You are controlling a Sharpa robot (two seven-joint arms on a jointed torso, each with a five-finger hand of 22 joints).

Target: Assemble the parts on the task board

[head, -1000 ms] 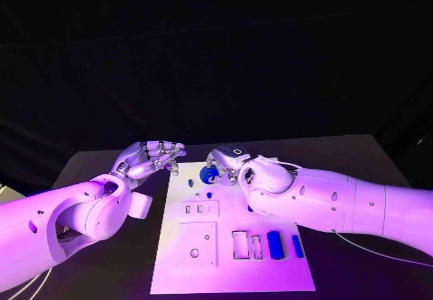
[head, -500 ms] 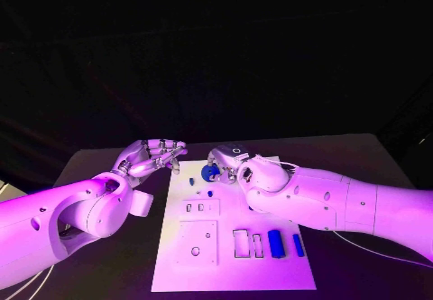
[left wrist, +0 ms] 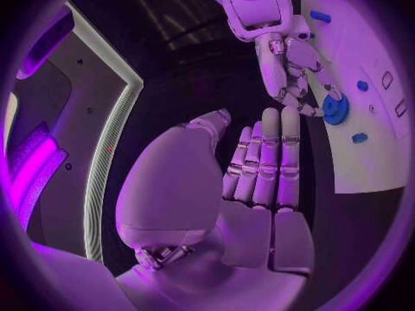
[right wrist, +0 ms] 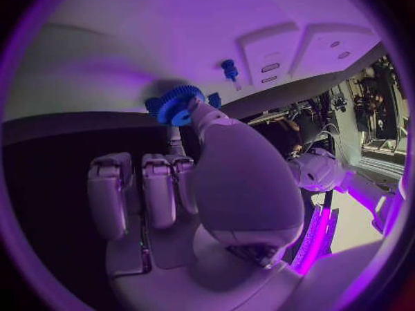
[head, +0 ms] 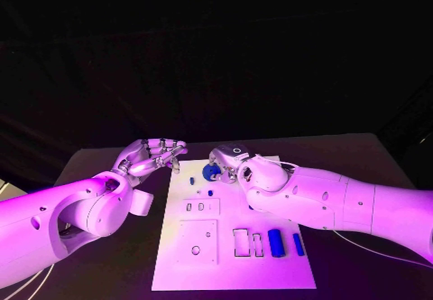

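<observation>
The task board (head: 230, 250) lies on the black table (head: 361, 156). At its far end the right hand (head: 236, 164) pinches a blue gear (head: 212, 172) that sits on the board — fingertips on its toothed rim. Just off the board's far left corner the left hand (head: 149, 157) hovers, fingers curled in, holding nothing. Two blue bars (head: 285, 244) lie at the board's near right.

Backdrop: dark black curtain (head: 216, 69) behind desk, faint folds.
Desk: flat black desk (head: 343, 156), matte top.
Light: purple-pink wash over scene.
Side: pale lit strip w/ curved corner (left wrist: 108, 145), left wrist view.
</observation>
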